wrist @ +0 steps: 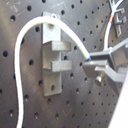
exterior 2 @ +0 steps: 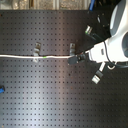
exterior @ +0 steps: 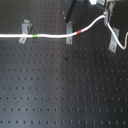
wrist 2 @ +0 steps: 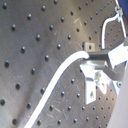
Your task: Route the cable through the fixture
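Note:
The white cable runs from the first exterior view's left edge across the black perforated board. It carries a green band and a red band, then rises to my gripper at the upper right. It crosses two metal fixture clips. My gripper is shut on the cable partway along its length. In the first wrist view the cable arcs over the top of a slotted metal fixture and passes between the fingers. In the second wrist view the cable passes through the fingertips above a fixture.
A third clip stands at the first exterior view's right, with the rest of the white cable curving beside it. More clips lie near the arm. A small blue object sits at the second exterior view's left edge.

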